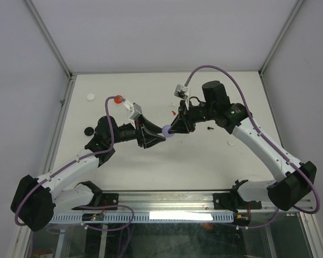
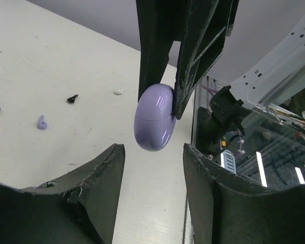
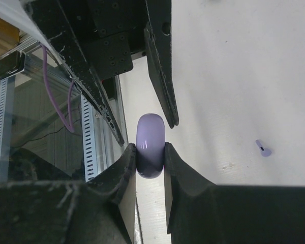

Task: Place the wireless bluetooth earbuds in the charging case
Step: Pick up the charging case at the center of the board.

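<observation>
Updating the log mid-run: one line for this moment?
right gripper: shut on case | left gripper: open, facing case | lavender earbud: on table

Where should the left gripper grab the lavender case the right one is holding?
Take the free rounded end of the lavender case, the part outside the right gripper. Bring the open left gripper straight forward, since its fingers line up on either side of that end.

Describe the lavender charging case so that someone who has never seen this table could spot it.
Go to the middle of the white table, where the two grippers meet tip to tip. Clamped in the right gripper is the lavender case, a smooth shut pebble; it is the only case held off the table, and the only lavender one.
</observation>
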`<act>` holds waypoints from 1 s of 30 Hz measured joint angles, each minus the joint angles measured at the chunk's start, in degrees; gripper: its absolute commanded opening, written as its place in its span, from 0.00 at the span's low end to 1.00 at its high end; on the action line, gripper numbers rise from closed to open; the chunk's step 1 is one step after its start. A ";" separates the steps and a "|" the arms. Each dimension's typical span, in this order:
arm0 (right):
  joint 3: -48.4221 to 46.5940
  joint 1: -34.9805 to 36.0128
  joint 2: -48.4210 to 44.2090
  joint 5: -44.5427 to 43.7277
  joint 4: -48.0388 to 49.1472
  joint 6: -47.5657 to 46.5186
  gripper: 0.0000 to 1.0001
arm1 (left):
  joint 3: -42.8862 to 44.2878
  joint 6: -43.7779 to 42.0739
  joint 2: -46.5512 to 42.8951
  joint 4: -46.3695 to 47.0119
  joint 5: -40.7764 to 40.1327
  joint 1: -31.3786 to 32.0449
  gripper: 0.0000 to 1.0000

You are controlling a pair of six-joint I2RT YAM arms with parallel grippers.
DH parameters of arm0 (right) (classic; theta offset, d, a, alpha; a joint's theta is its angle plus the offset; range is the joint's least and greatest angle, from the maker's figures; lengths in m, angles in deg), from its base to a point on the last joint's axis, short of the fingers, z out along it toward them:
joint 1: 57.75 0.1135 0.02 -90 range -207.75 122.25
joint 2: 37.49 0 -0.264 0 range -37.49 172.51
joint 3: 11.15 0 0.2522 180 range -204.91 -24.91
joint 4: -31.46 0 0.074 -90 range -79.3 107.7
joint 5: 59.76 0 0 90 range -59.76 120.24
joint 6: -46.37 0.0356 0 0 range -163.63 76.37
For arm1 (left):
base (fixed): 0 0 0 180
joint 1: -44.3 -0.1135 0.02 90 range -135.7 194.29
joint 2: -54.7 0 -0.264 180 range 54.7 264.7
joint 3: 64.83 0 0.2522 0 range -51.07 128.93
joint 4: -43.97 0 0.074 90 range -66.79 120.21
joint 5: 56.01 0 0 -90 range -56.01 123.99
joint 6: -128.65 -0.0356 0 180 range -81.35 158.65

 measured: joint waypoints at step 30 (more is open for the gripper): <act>-1.62 2.23 1.73 5.92 -2.10 -7.17 0.06 | -0.52 8.11 4.66 12.46 8.52 -0.37 0.36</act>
